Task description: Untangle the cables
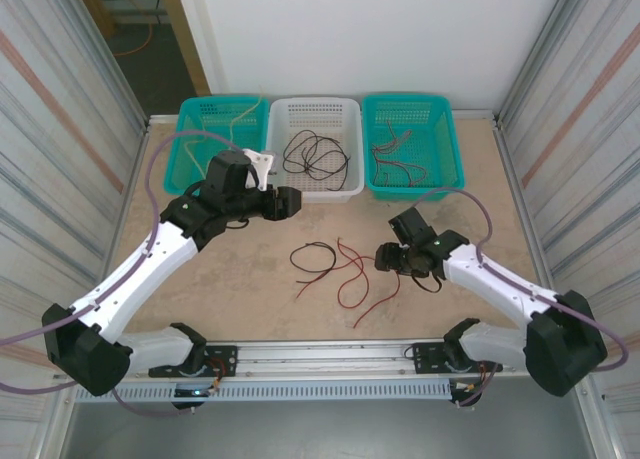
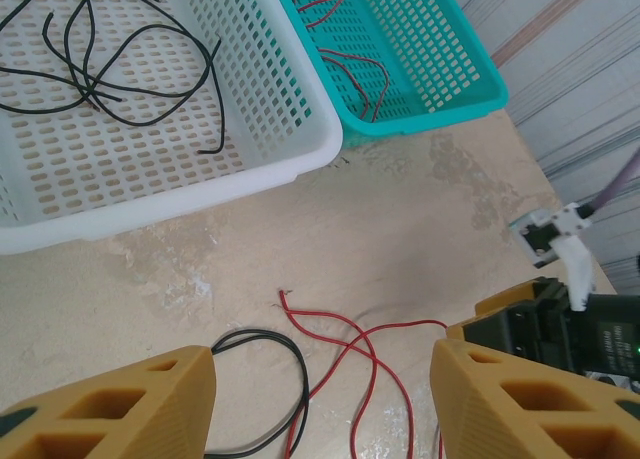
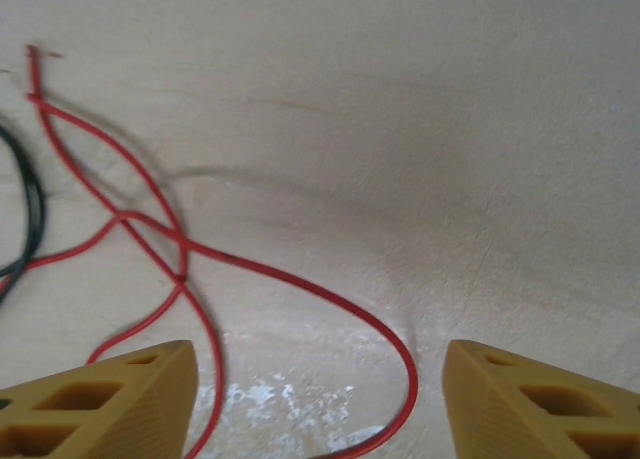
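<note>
On the table [image 1: 235, 274], the white basket [image 2: 150, 179], cut off at the left wrist view's edge, holds black wires [image 2: 90, 84]. Left gripper [image 2: 322, 369] hangs wide apart, empty. Right gripper [image 3: 318, 364] gapes over the loose red cables [image 3: 182, 247], gripping nothing; a black cable [image 3: 36, 214] beside them runs off frame

The left arm [image 1: 150, 264] is extended forward and toward the centre. The left claw [image 1: 292, 201] is held with its fingers [image 2: 110, 404] spread wide, and nothing is gripped. The right arm [image 1: 500, 284] is bent inward to the left. The right claw [image 1: 385, 259] is tilted down, with its fingers [image 3: 100, 399] parted as well.
</note>
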`<action>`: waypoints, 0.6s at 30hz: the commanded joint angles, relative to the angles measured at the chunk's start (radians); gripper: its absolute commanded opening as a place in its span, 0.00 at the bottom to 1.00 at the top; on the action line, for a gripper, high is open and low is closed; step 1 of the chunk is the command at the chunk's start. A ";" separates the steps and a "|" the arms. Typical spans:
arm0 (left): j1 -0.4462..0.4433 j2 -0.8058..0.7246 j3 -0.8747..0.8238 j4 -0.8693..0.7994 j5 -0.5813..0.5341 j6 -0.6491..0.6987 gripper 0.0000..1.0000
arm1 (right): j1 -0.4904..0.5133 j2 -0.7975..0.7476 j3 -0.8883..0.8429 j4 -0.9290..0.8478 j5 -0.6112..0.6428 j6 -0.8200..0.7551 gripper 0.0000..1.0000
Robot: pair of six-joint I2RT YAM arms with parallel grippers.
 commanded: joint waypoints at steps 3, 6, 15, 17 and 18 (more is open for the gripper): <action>-0.002 -0.034 -0.014 0.011 0.017 0.004 0.59 | -0.007 0.116 0.010 0.072 0.005 -0.033 0.60; -0.003 -0.035 -0.021 0.017 0.030 0.003 0.59 | -0.008 0.169 0.016 0.095 0.016 -0.039 0.58; -0.002 -0.017 -0.014 0.045 0.050 0.024 0.59 | 0.073 0.168 0.076 0.008 0.098 -0.060 0.16; -0.003 -0.002 -0.010 0.062 0.069 0.022 0.58 | 0.116 0.122 0.111 -0.036 0.139 -0.068 0.12; -0.003 0.006 -0.005 0.075 0.084 0.022 0.58 | 0.140 0.093 0.136 -0.059 0.158 -0.074 0.10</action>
